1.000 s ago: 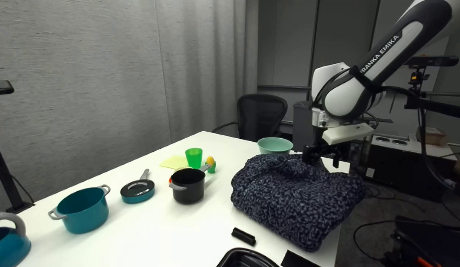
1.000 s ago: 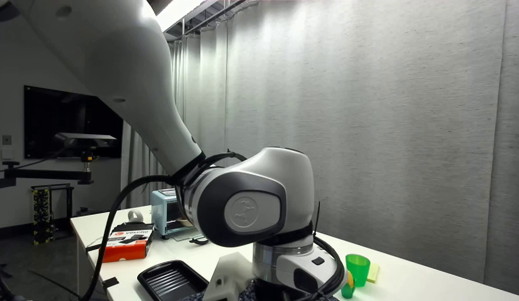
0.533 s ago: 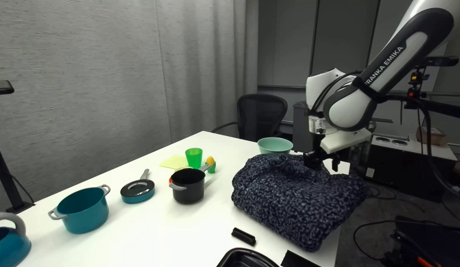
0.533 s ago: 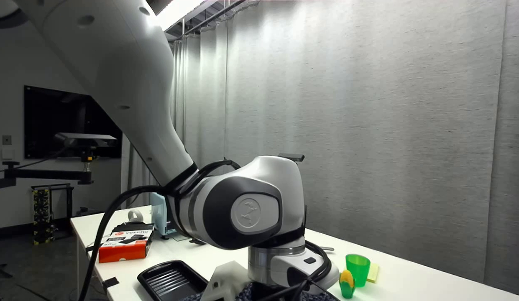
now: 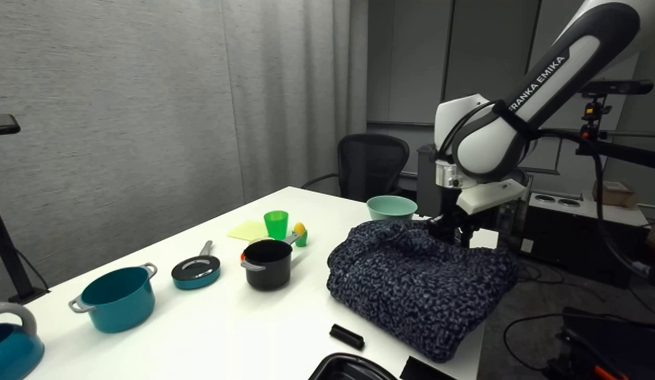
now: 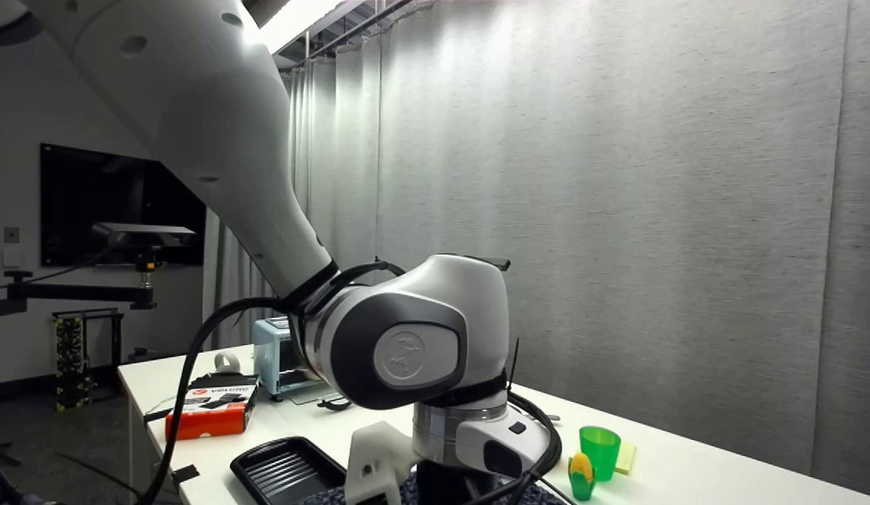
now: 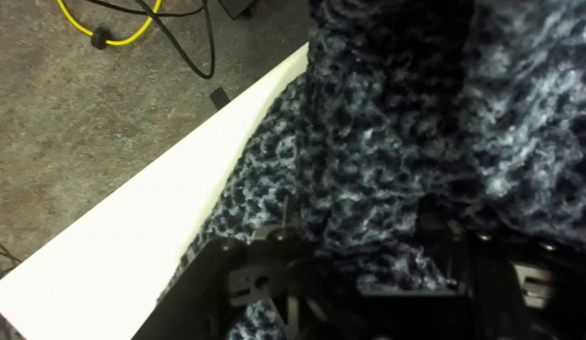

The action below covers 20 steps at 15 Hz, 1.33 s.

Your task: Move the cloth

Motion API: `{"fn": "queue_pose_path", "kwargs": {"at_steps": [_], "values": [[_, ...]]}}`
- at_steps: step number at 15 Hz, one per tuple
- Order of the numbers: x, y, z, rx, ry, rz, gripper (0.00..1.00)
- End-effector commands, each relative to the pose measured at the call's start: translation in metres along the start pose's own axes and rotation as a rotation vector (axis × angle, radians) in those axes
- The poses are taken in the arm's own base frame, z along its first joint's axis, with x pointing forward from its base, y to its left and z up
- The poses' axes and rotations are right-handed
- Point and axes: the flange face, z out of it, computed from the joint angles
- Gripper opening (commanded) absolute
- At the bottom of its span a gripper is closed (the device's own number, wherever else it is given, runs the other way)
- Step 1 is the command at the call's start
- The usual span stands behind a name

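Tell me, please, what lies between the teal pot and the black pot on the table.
A small black-topped teal pan lies between the teal pot and the black pot; this shows in an exterior view.

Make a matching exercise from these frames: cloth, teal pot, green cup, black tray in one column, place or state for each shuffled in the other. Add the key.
Things
1. cloth
2. teal pot
3. green cup
4. black tray

Place or state
A. ridged inside
B. two-handled, standing upright
C. rumpled, navy with light speckles
D. beside the yellow-and-green corn

Pairs: 1-C, 2-B, 3-D, 4-A
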Motion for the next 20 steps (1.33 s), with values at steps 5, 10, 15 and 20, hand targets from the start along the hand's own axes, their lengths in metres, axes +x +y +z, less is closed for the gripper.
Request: {"fn": "queue_pose_path", "kwargs": {"at_steps": [5, 10, 15, 20], "values": [[-0.001, 0.015, -0.01, 0.221, -0.116, -0.288, 1.0], [0.003, 0.057, 0.009, 0.28, -0.248, -0.417, 1.0], [0.011, 0.083, 0.018, 0.283, -0.262, -0.334, 1.0], [0.021, 0.067, -0.003, 0.373, -0.165, -0.254, 1.0]]}}
